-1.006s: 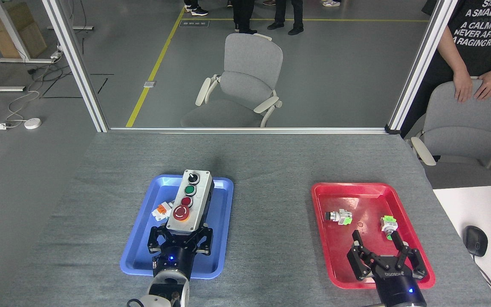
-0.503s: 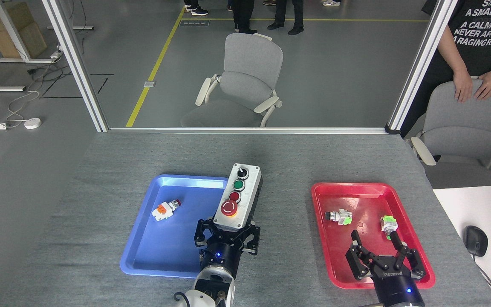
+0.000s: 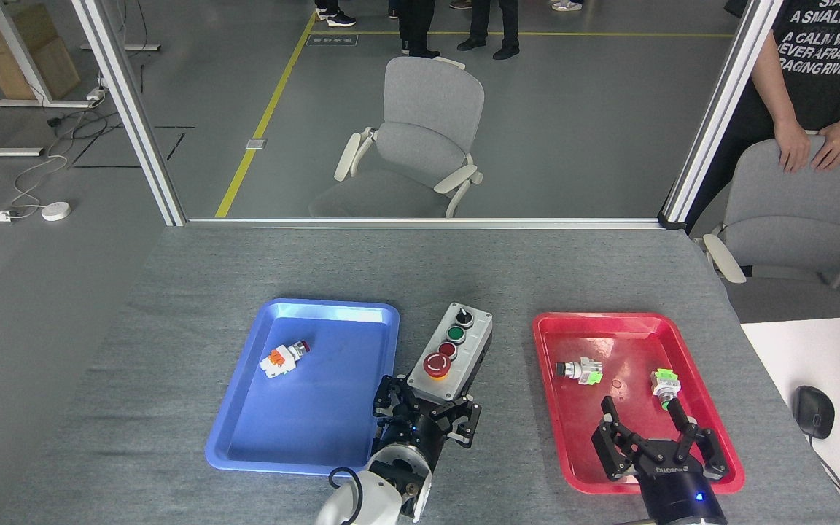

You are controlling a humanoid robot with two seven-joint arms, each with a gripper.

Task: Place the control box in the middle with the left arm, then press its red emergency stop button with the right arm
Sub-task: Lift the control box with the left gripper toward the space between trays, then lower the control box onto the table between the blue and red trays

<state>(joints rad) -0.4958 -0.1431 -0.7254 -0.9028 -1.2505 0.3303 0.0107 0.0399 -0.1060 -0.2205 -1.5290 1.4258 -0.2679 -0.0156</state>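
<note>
I'm gripping the control box [image 3: 451, 353] by its near end with my left gripper [image 3: 426, 414], between the blue tray [image 3: 245, 437] and red tray [image 3: 719, 467]. My right gripper [image 3: 644, 417] is hanging open over the red tray's loose button parts [image 3: 580, 370].

Control box [image 3: 452, 352] lies between two trays [image 3: 245, 430].

- A person's black T-shirt [image 3: 825, 65], top right, carries white capitals, partly cut by the frame edge: "A SMALL STREAM", "A CALM WAVE IS", "NEVER AFRAID OF", "RAGING RIVER."
- The right pincer [image 3: 644, 421] bears small white lettering across its body, too small to read.
- A floor marking [image 3: 332, 40] carries print, illegible.
</note>
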